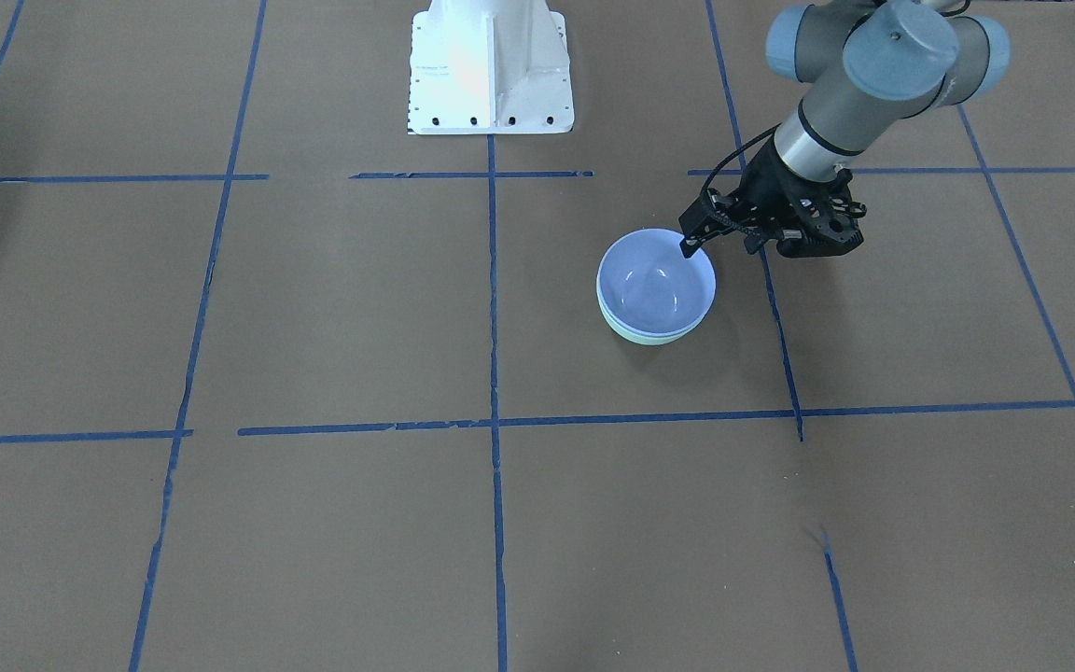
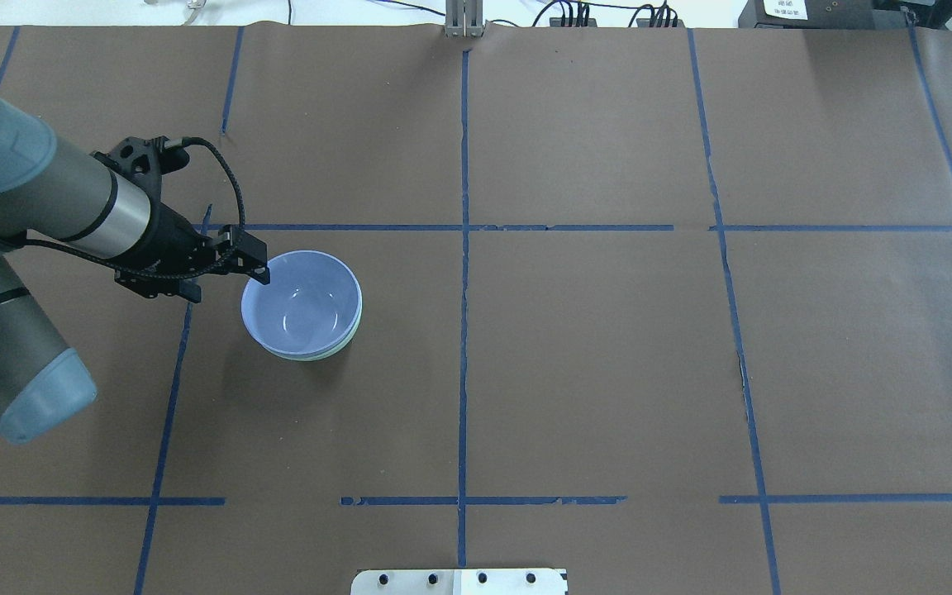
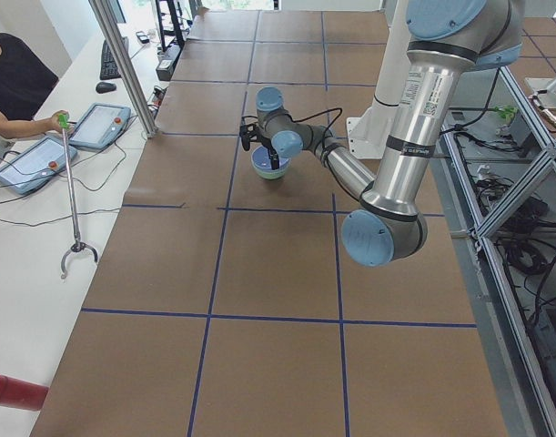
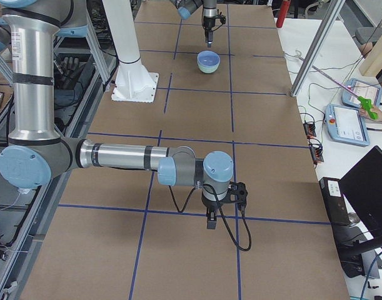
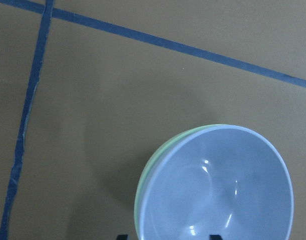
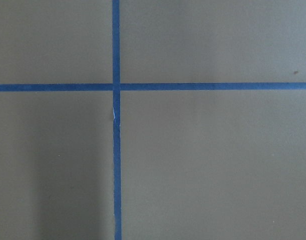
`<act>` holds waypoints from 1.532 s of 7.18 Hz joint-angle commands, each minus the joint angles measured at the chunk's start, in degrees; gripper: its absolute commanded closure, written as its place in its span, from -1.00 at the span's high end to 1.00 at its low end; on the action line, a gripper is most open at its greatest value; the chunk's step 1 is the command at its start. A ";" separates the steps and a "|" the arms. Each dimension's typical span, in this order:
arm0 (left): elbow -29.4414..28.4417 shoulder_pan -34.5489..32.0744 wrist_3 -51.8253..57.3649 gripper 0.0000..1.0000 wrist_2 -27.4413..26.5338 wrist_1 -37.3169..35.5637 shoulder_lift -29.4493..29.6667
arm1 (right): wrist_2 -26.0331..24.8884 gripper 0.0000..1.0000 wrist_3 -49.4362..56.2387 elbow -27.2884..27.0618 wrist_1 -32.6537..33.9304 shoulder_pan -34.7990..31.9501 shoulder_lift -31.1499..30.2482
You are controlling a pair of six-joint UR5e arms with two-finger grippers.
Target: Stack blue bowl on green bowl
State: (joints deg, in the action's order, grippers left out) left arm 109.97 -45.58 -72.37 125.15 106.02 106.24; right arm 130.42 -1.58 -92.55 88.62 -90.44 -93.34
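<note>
The blue bowl (image 1: 654,285) sits nested inside the green bowl (image 1: 649,338), whose mint rim shows below it. Both stand on the brown table; the overhead view shows the blue bowl (image 2: 302,302) and the green rim (image 2: 311,355). My left gripper (image 1: 722,245) is open and empty, just above the stack's edge, one finger over the blue rim and the other outside it. In the left wrist view the fingertips (image 5: 215,237) show at the bottom edge, apart, over the blue bowl (image 5: 218,185) and green rim (image 5: 147,175). My right gripper (image 4: 211,219) hangs over bare table far from the bowls; I cannot tell if it is open or shut.
A white post stands at the table's edge. Blue tape lines (image 2: 464,248) divide the brown table into squares. An operator's desk with tablets (image 3: 41,155) and a metal pole (image 3: 123,64) run along the far side.
</note>
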 commanded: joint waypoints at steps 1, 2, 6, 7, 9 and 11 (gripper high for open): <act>2.87 -9.03 10.16 1.00 0.18 -0.55 -2.15 | -0.08 1.00 0.00 0.00 -0.02 0.00 0.00; 3.14 -15.26 20.67 1.00 0.27 -0.55 -4.52 | -0.08 1.00 0.00 0.00 -0.03 0.00 0.00; 2.62 -27.16 48.93 1.00 0.45 -0.81 -17.35 | -0.08 1.00 0.00 0.00 -0.03 0.00 0.00; 0.53 -29.11 52.12 1.00 0.53 -0.90 -18.86 | -0.08 1.00 0.00 0.00 0.06 0.00 0.00; -5.53 -34.98 52.94 1.00 3.75 -0.73 -21.75 | 0.00 1.00 0.00 0.00 -0.03 0.00 0.00; -10.64 -41.22 65.37 1.00 11.86 -1.86 -24.83 | -0.08 1.00 0.00 0.00 0.06 0.00 0.00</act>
State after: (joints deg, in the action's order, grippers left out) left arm 102.13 -82.87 -13.60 133.60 104.81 83.57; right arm 130.37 -1.58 -92.55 88.61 -90.44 -93.34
